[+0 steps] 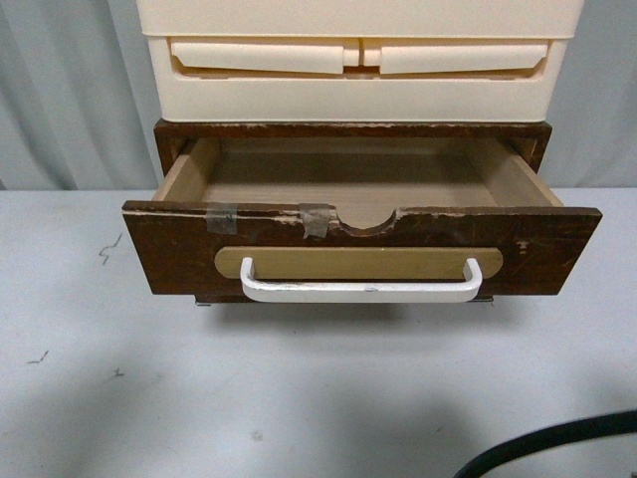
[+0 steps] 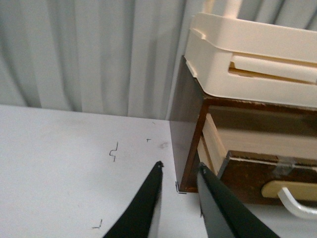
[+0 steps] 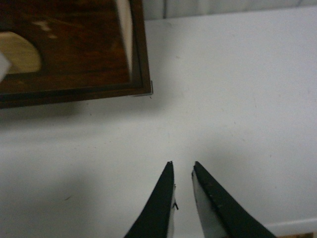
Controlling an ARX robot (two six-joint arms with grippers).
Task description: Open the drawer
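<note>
The dark brown wooden drawer [image 1: 179, 254] stands pulled out of its cabinet, its pale wooden inside showing. Its worn front carries a white bar handle [image 1: 360, 290] on a tan oval plate, a half-round notch and tape bits. Neither arm shows in the front view. My left gripper [image 2: 179, 167] is open and empty, hovering over the table by the cabinet's left front corner; the drawer [image 2: 247, 173] and handle [image 2: 297, 206] show beside it. My right gripper [image 3: 182, 164] is open and empty over bare table, apart from the drawer's front [image 3: 74, 54].
Cream plastic drawers [image 1: 358, 70] stack on top of the wooden cabinet [image 1: 348, 130]. The grey-white table [image 1: 100, 378] carries small pen marks. A black cable [image 1: 557, 438] crosses the near right corner. A grey curtain [image 2: 89, 54] hangs behind.
</note>
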